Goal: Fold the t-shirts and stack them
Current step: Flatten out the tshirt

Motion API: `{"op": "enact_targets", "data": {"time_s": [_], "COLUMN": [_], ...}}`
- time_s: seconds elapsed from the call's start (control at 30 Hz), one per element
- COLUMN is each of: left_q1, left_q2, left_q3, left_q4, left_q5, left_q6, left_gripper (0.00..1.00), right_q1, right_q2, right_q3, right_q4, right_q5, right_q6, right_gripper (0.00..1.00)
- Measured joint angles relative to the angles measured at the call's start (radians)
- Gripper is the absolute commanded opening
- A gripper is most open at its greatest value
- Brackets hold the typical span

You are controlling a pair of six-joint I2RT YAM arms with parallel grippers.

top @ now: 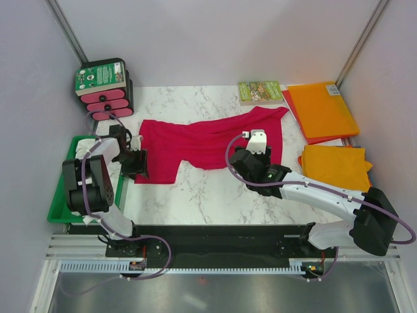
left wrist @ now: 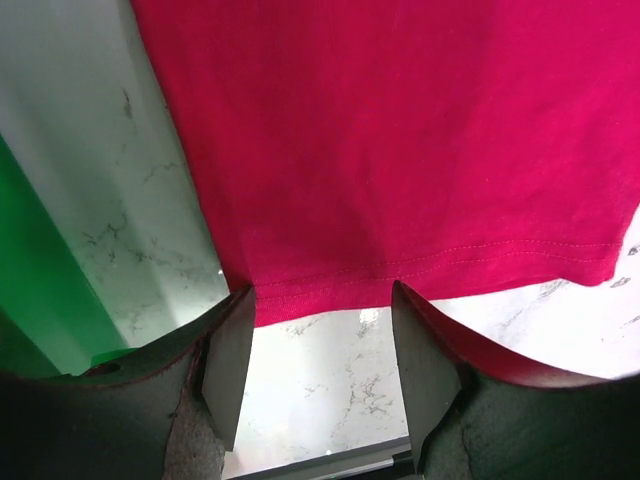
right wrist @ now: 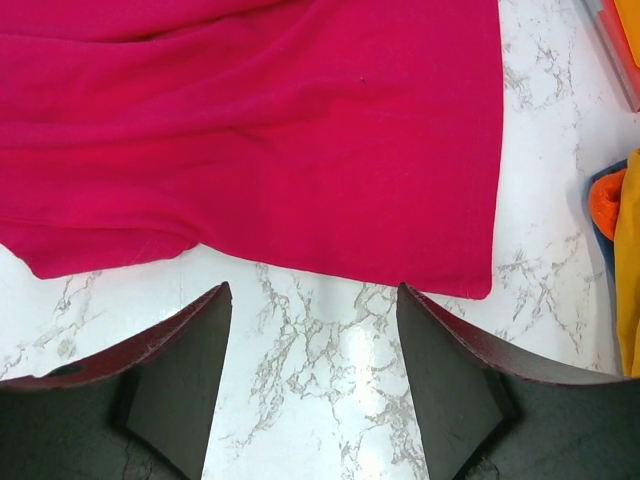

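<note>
**Left fingers (left wrist: 225, 370) and right fingers (right wrist: 180, 380) spread apart at the edges of the red t-shirt (top: 202, 140)**

Filling the bottom of the left wrist view, the left fingers are parted with nothing clamped between them. Their tips sit right at the stitched hem of the red t-shirt, which fills the upper part of that frame. Bare marble desk (top: 208, 189) shows in the gap below the hem, and the green tray (left wrist: 40, 270) runs along the left edge.

At the bottom of the right wrist view, the right fingers are likewise wide apart and empty over bare marble. The shirt's lower edge and one corner lie just beyond their tips.

From the top camera, the red t-shirt lies unfolded and somewhat rumpled across the middle of the desk. It runs from the left arm's wrist at centre left up to the small book (top: 259, 91) at upper centre.

An orange folder and a folded orange t-shirt are at the right of the frame. The folder lies flat in the upper right (top: 322, 107) and the t-shirt just below it (top: 335, 166), and both lie apart from the red t-shirt.
</note>
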Motion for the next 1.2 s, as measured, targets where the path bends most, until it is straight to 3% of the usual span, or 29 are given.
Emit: {"op": "enact_targets", "data": {"time_s": [0.1,0.23,0.37,0.47,0.63,0.87,1.0,1.2], "left_q1": [-0.002,0.000,0.000,0.000,0.000,-0.005,-0.006,-0.004], "left_q2": [0.017,0.030,0.039,0.042,0.042,0.043,0.048,0.053], "left_q3": [0.016,0.026,0.031,0.031,0.031,0.030,0.030,0.031], "left_q4": [-0.016,-0.021,-0.023,-0.021,-0.025,-0.029,-0.029,-0.026], "left_q5": [-0.011,-0.025,-0.051,-0.066,-0.071,-0.093,-0.114,-0.150], "left_q6": [0.000,0.001,0.002,0.002,0.008,0.011,0.019,0.039], "left_gripper": [0.60,0.44,0.36,0.38,0.50,0.47,0.35,0.06], "right_q1": [0.000,0.000,0.000,0.000,0.000,0.000,0.000,0.000], "right_q2": [0.000,0.000,0.000,0.000,0.000,-0.001,-0.007,-0.024], "right_q3": [0.000,0.000,0.000,0.000,0.000,0.000,0.000,0.000], "right_q4": [0.000,0.000,0.000,0.000,0.000,-0.001,-0.001,-0.001], "right_q5": [0.000,0.000,0.000,0.000,0.000,-0.001,-0.001,0.000], "right_q6": [0.004,0.011,0.018,0.019,0.022,0.030,0.033,0.034], "right_gripper": [0.74,0.74,0.74,0.75,0.75,0.75,0.75,0.76]}}
